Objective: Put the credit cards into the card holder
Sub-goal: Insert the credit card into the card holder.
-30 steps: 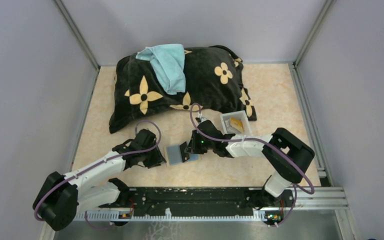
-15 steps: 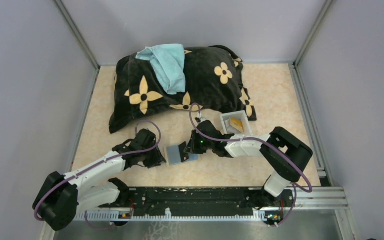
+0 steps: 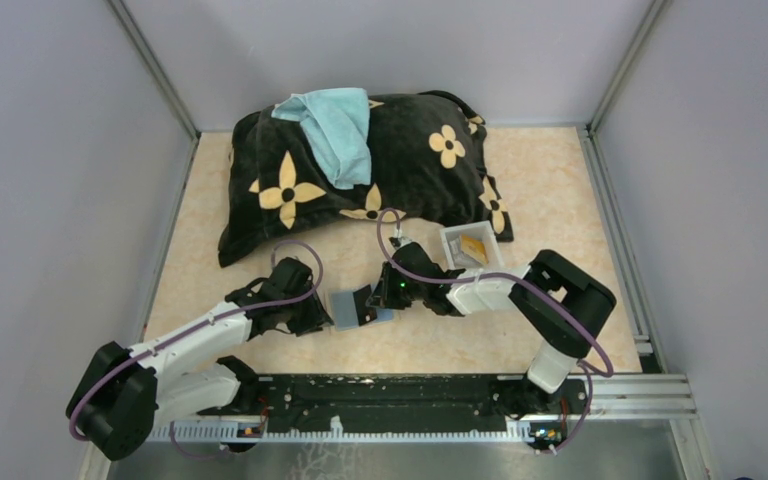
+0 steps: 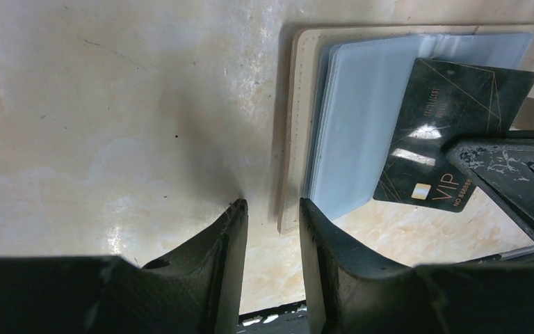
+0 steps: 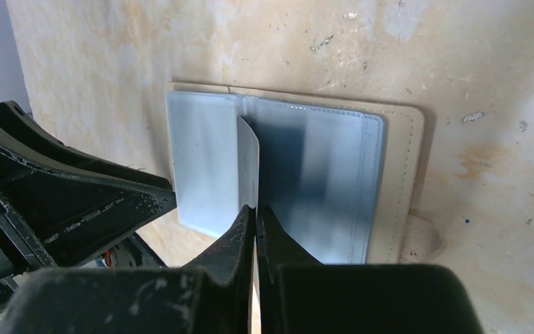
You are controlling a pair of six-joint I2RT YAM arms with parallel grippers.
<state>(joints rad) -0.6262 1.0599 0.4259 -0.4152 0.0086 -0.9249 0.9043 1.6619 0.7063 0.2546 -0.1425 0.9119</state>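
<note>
Top view: card holder [image 3: 343, 308] lies open between the arms, left gripper [image 3: 320, 317] at its left edge, probably to steady it, while right gripper [image 3: 373, 300] holds a black card [image 3: 364, 303] over it; a gold card [image 3: 473, 247] sits in the white tray [image 3: 448, 238]. Left wrist: jaws part-open astride the holder's edge, gripping nothing, contact hard to tell; the card reads "VIP" and "NO 888888". Right wrist: jaws clamped tight on the card, edge-on, aimed at the clear pockets [image 5: 320, 167] for sliding in.

We record plain pale grey-lilac panel walls [image 3: 50, 150] on three sides, joined by metal corner posts [image 3: 157, 70]. The beige marbled counter [image 3: 560, 190] shows soft glare. A black flower-patterned pillow [image 3: 410, 170] lies at its far edge.
</note>
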